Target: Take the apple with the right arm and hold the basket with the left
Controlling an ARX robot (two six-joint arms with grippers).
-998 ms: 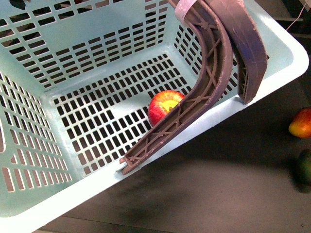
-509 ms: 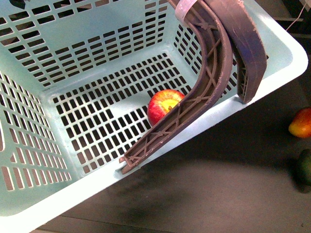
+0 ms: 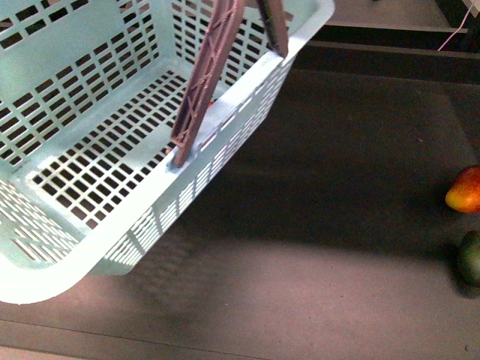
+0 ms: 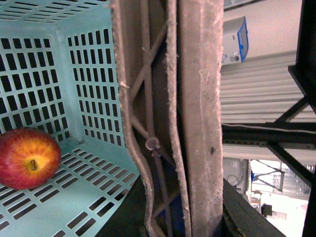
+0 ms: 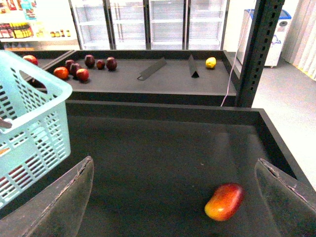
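The mint-green basket point(image 3: 82, 142) fills the left of the front view, tilted, with its brownish handles point(image 3: 206, 82) rising out of the top. In that view the apple is hidden. The left wrist view shows the red apple point(image 4: 27, 158) lying on the basket's slotted floor point(image 4: 84, 192) near a corner. My left gripper point(image 4: 182, 215) is shut on the two handles point(image 4: 197, 98), which fill the middle of that view. My right gripper point(image 5: 175, 197) hangs open over the dark table, beside the basket point(image 5: 29, 123), with nothing held.
An elongated orange-red fruit point(image 5: 224, 201) lies on the dark table between the right fingers point(image 5: 66, 197); it shows at the right edge point(image 3: 465, 190), with a dark green fruit point(image 3: 470, 257) near it. Behind stand a shelf with red fruits point(image 5: 81, 69), a yellow fruit point(image 5: 211, 62) and a black post point(image 5: 257, 49).
The basket has swung to the left and turned in the front view, uncovering the dark table. The apple, seen inside it before, no longer shows there.
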